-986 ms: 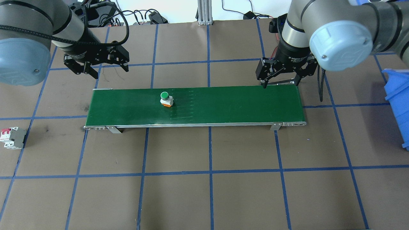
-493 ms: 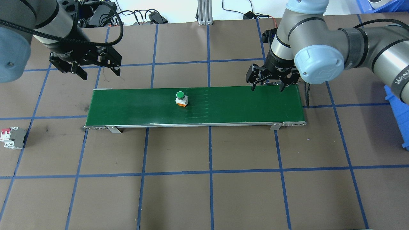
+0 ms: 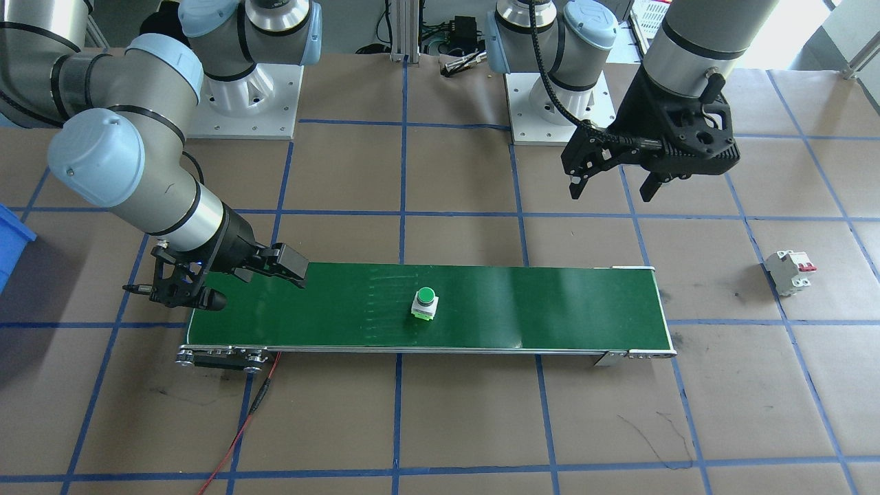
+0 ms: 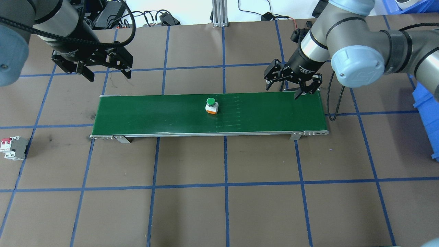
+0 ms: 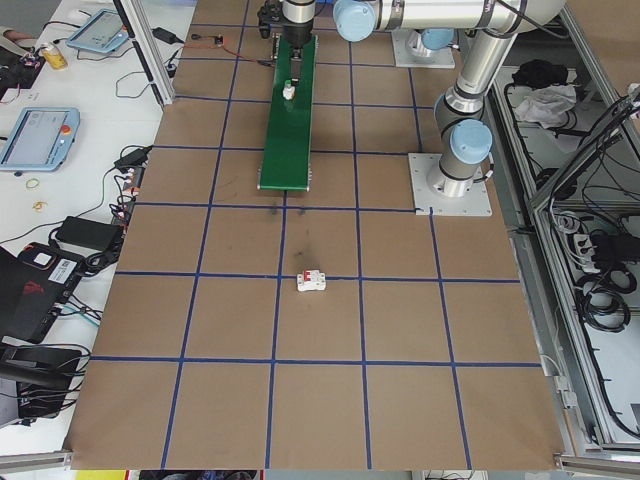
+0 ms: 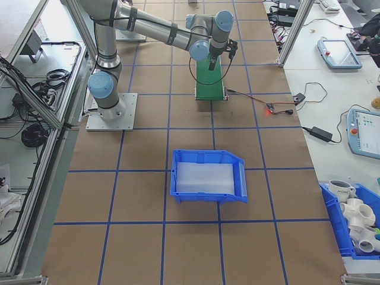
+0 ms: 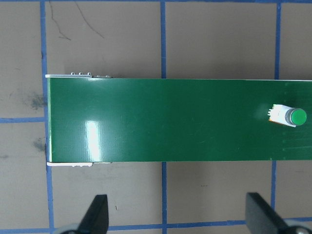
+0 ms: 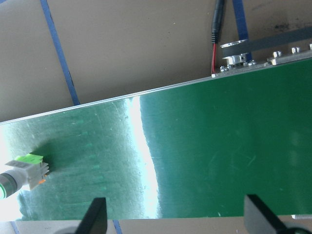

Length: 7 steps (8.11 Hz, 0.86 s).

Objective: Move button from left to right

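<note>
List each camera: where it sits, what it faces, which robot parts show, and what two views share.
Front-facing: across the table, facing the bases; both arms.
Overhead: behind the robot; left gripper, right gripper, both open.
Exterior left: table end, along the long green conveyor belt; left arm base.
Exterior right: opposite end; blue plastic bin, right arm.
Left wrist: straight down; fingertips.
Right wrist: down on the belt; fingertips.
Shared: the green-capped push-button on a white base shows in overhead and front-facing views.

One button point(image 4: 211, 105), one green belt point(image 4: 144, 115), one white circuit breaker point(image 4: 13, 148), two blue bins point(image 6: 208, 176), two arms with one gripper each: left gripper point(image 4: 91, 70), right gripper point(image 4: 291, 86).
</note>
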Each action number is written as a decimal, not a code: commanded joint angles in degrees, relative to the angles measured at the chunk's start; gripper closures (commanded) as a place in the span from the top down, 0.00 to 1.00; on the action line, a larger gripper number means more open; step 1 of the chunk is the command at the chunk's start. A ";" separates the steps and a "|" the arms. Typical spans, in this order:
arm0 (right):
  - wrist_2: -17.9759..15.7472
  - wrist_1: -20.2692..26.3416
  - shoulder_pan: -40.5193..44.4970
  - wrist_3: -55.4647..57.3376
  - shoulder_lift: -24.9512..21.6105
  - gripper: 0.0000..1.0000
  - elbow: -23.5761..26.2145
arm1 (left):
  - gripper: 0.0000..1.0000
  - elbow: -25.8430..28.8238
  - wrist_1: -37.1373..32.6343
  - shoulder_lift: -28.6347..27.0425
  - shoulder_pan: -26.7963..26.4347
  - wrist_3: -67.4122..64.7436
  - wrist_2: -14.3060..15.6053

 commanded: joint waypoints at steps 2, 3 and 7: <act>0.85 -0.02 -0.17 4.64 -0.17 1.00 0.38 | 1.00 3.93 -3.31 -1.19 -2.82 -0.09 1.87; 1.02 -0.10 0.27 6.41 -0.08 1.00 0.38 | 1.00 4.02 -4.99 -1.11 -2.91 -0.09 1.87; -0.20 -1.86 4.31 8.97 1.93 0.95 0.38 | 1.00 4.02 -5.09 -1.02 -2.82 0.17 1.87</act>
